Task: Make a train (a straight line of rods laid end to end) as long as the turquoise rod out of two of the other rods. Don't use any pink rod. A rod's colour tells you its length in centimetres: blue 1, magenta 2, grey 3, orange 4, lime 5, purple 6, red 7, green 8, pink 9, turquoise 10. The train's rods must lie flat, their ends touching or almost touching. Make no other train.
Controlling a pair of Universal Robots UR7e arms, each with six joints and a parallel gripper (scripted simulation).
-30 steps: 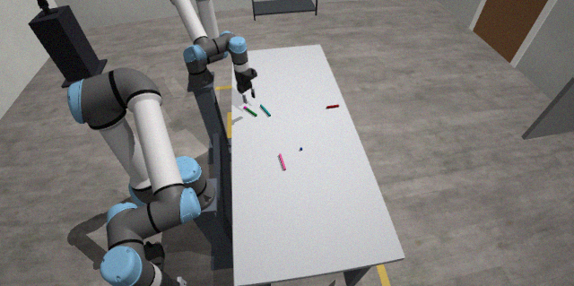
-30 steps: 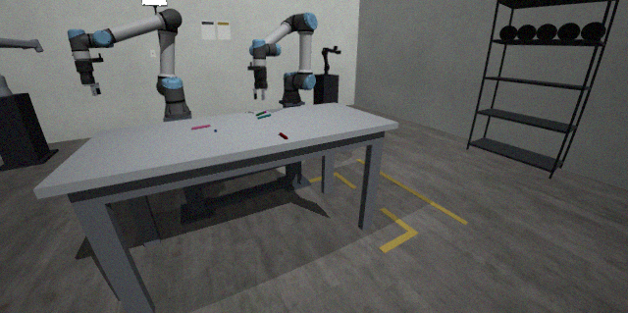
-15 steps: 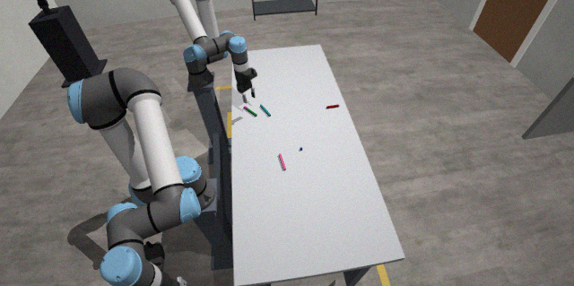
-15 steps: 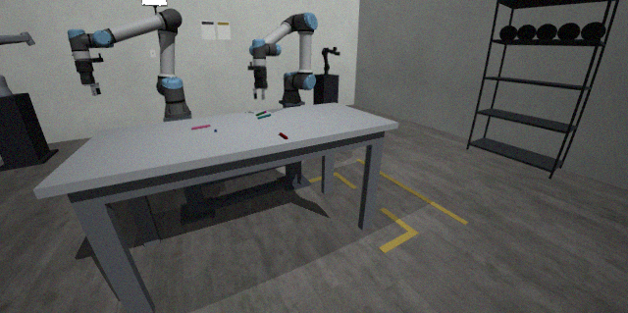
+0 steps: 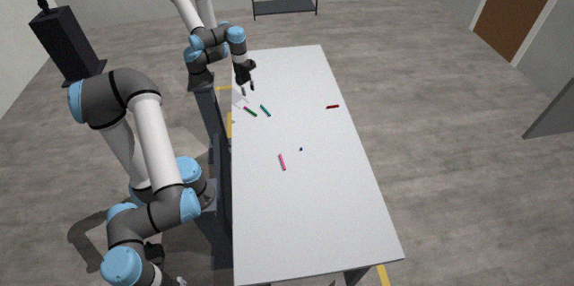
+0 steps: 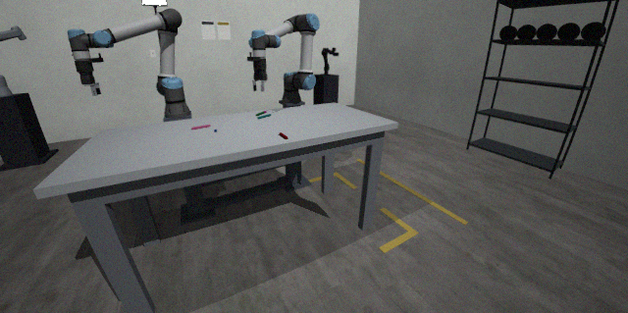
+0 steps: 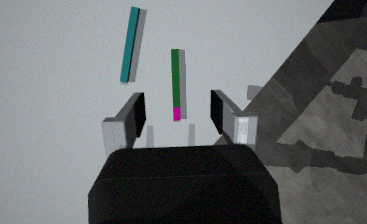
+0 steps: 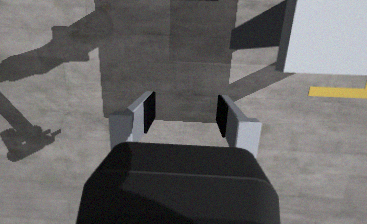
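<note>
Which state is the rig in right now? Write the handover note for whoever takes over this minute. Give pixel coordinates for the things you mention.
Left gripper (image 5: 247,91) (image 6: 258,87) (image 7: 178,112): open, above the table.
Right gripper (image 8: 186,115): open, off the table's side.
Green rod (image 5: 251,112) (image 7: 175,77) and short magenta rod (image 7: 177,114): flat, end to end, apparently touching.
Turquoise rod (image 5: 265,110) (image 6: 264,116) (image 7: 130,45): beside them, apart.
Done: the train, by its colours.
Left: apparently nothing but withdrawing.

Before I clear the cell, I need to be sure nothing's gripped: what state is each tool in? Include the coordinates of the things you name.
Left tool (image 5: 248,90) (image 7: 176,112): open, holding nothing.
Right tool (image 8: 186,115): open, holding nothing.
</note>
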